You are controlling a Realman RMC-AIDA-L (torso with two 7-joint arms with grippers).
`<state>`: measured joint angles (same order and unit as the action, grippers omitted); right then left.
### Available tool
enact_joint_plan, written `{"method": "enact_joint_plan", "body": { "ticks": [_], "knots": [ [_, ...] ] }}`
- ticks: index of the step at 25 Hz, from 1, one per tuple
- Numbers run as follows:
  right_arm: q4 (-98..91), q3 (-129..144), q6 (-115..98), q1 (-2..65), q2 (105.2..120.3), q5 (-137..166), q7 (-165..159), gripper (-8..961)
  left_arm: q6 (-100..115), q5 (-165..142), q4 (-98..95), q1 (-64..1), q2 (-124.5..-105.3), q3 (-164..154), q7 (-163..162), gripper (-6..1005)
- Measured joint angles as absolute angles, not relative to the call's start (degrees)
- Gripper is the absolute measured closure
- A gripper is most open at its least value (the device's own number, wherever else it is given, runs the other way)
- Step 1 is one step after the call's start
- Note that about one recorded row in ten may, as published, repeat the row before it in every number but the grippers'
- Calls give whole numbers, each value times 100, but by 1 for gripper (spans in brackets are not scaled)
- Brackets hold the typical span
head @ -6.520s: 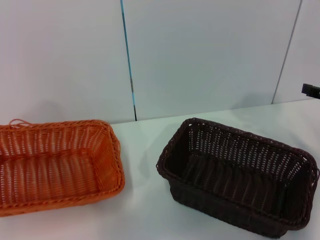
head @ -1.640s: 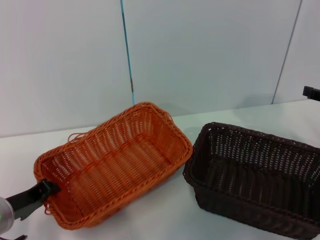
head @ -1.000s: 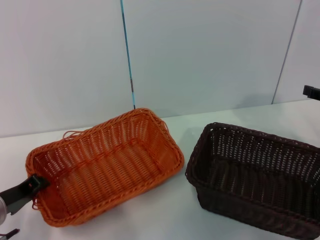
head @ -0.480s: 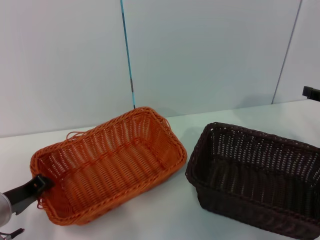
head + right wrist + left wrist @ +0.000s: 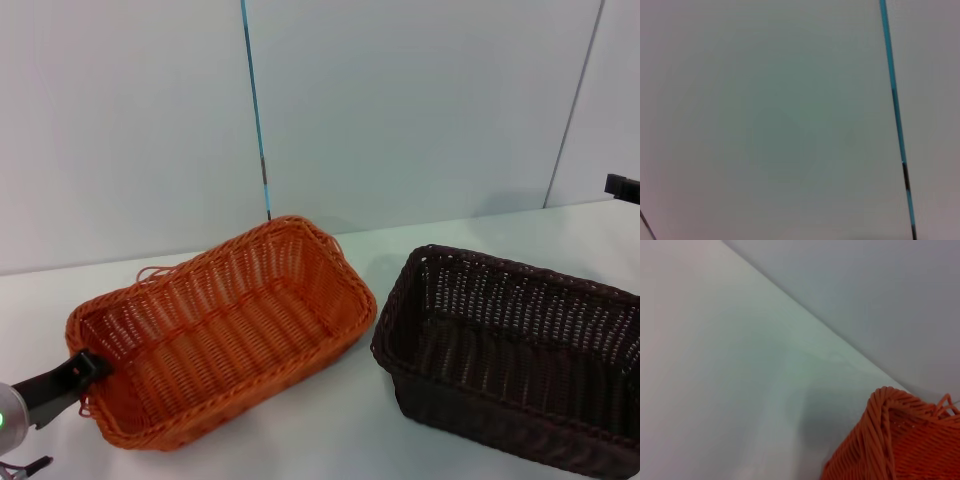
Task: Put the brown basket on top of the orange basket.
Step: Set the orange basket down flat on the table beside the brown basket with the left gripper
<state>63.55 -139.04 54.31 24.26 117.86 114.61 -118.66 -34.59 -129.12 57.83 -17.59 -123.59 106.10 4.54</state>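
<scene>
White tabletop (image 5: 330,440): our left gripper (image 5: 85,368) is clamped on the orange basket (image 5: 225,330) at its near-left corner. We judge the brown basket (image 5: 515,350), at right, light and stiff; grip its braided rim. Right gripper just in view at the right edge.

White bench (image 5: 330,440) below, pale wall panels (image 5: 420,100) behind, thin blue vertical seam strip (image 5: 254,110) between panels.

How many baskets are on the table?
2. The orange basket sits on the robot's left, with the left gripper at its near corner. The brown basket sits on the right.
</scene>
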Motion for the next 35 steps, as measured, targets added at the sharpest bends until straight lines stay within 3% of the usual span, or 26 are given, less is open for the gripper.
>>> {"method": "enact_joint_plan", "body": {
  "ticks": [21,23,35],
  "knots": [
    [6354,-13904,5387,2434,11786,11461,-11859,188,-3650,-12867,5766,-1872,-12361,10868,955,792],
    [6354,-13904,5385,2435,11786,11461,-11858,188,-3635,-12861,5772,-1858,-12366,10891,965,607],
    [6354,-13904,5371,2443,11786,11461,-11856,188,-3622,-12857,5780,-1860,-12367,10915,1089,336]
  ]
}}
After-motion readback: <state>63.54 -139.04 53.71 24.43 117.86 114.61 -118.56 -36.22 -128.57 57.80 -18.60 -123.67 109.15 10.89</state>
